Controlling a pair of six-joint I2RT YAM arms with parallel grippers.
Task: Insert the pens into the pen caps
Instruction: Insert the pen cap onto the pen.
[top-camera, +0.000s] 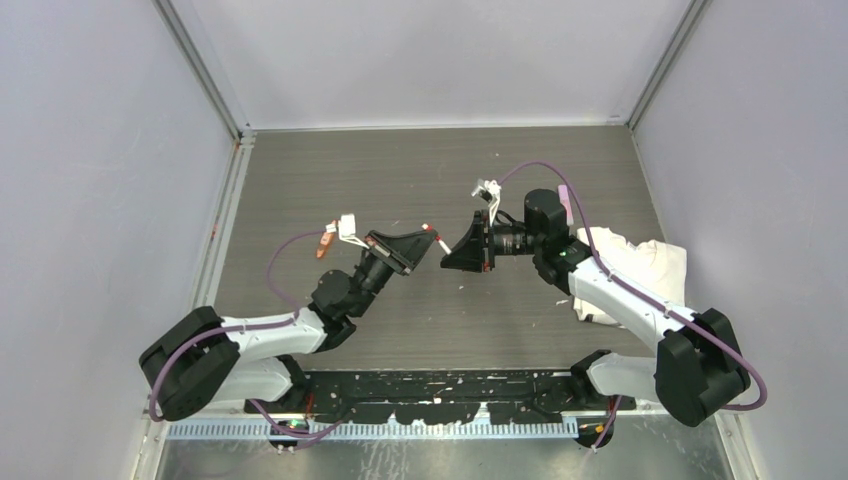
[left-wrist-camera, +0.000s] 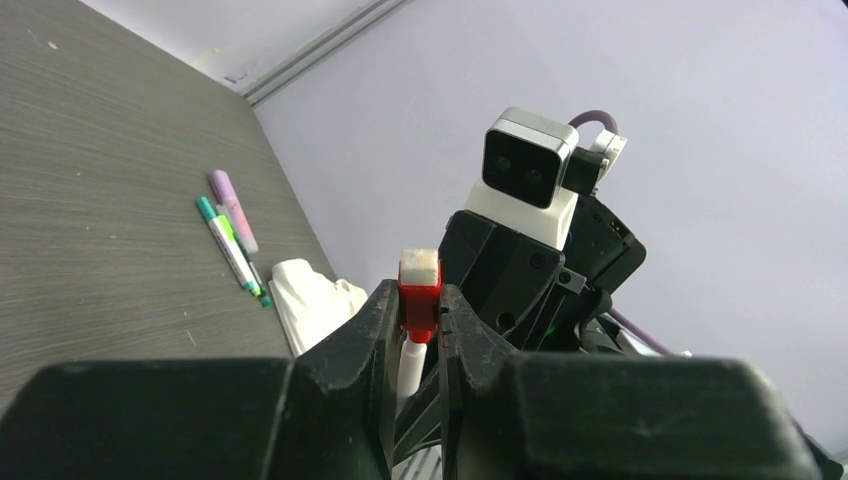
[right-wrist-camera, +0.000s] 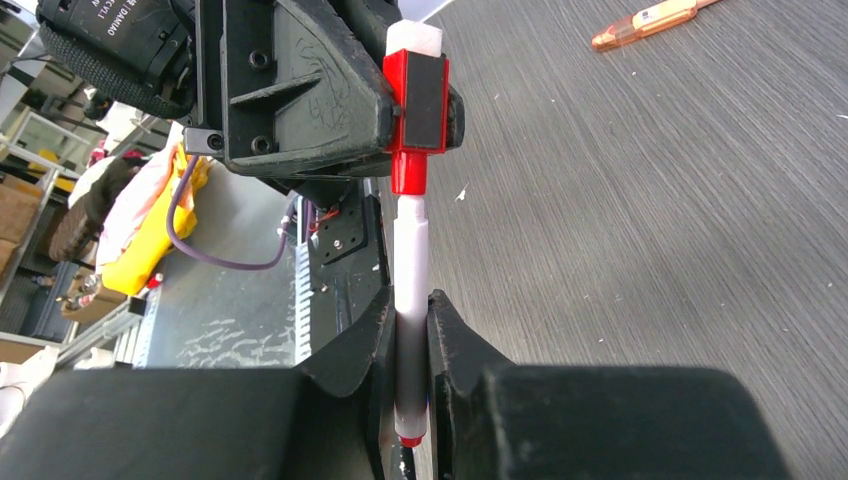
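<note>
Left claw (left-wrist-camera: 419, 318): closed on the stubby red plastic cap (right-wrist-camera: 420, 100), which has a white plug end and sits pinched between both fingers.
Right claw (right-wrist-camera: 410, 320): clamped on the lower body of the thin white pen (right-wrist-camera: 409, 250).
Pen to cap: in line; the pen's upper end meets the cap's mouth, seating depth not discernible.
Position: both are held clear of the grey wood-grain table (top-camera: 400, 170), between the two claws.

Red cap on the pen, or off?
On: the red cap in the left hand covers the tip of the white pen in the right hand.
</note>
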